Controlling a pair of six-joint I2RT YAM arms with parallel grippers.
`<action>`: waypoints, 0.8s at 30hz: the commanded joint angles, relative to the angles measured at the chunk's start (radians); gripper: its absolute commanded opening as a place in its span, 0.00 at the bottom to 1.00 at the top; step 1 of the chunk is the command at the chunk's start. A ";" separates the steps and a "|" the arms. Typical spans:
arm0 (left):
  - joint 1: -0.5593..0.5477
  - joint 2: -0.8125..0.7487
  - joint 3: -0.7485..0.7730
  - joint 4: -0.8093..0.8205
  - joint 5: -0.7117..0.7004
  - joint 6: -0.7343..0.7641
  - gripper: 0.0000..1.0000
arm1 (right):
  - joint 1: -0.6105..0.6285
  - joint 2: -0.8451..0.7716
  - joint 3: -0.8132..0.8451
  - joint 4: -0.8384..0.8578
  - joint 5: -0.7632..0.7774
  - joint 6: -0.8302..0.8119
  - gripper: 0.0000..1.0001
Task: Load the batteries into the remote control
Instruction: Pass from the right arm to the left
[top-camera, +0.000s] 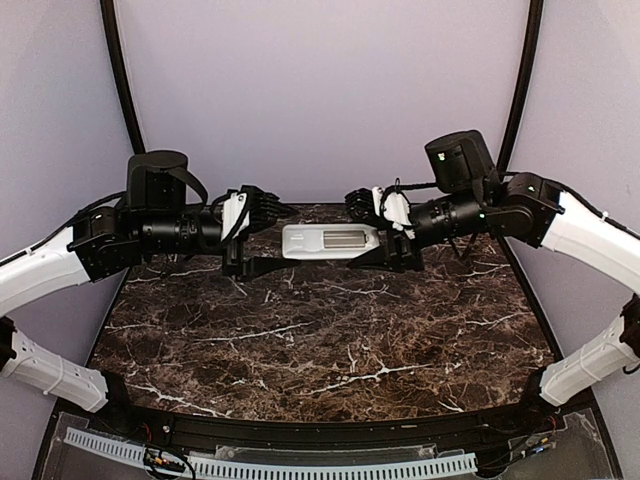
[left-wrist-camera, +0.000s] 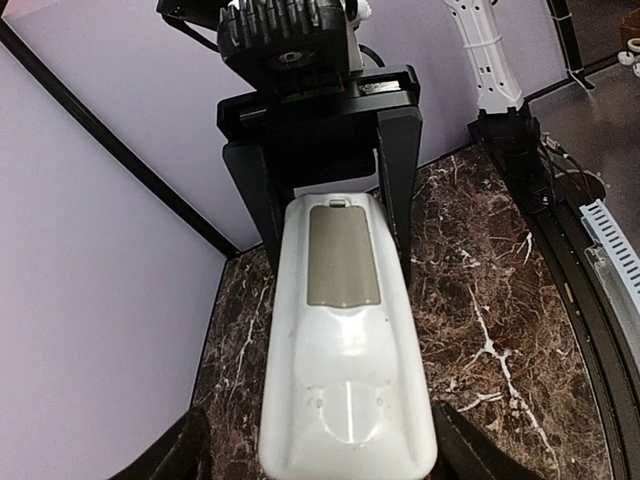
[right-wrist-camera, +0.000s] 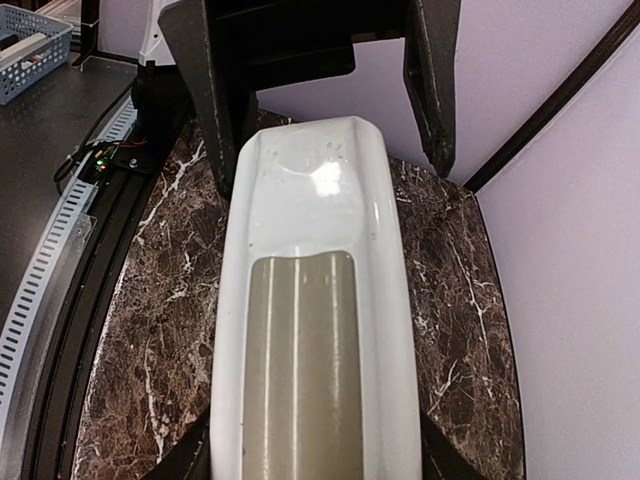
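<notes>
Aloft, the right gripper (top-camera: 362, 238) clamps the remote control (top-camera: 330, 241), screen up, left gripper (top-camera: 286, 238) open around it.

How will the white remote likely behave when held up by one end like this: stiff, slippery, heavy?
The remote control is likely stiff: it juts straight out from the fingers of the right gripper with no sag. Its glossy shell throws glare, so it may slip in a side pinch. It looks like thin moulded plastic, so it is probably light.

White-shelled arms (top-camera: 40, 270) with black wrist sections (top-camera: 175, 232) and matte black jaws.
</notes>
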 joint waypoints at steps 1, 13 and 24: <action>-0.009 0.004 -0.003 0.020 0.048 -0.034 0.71 | 0.015 0.019 0.022 0.049 -0.001 -0.007 0.00; -0.008 0.044 0.005 0.022 0.049 -0.070 0.60 | 0.020 0.023 0.016 0.092 -0.011 -0.007 0.00; -0.008 0.039 -0.013 0.074 0.065 -0.099 0.16 | 0.019 0.024 0.017 0.097 0.017 0.003 0.09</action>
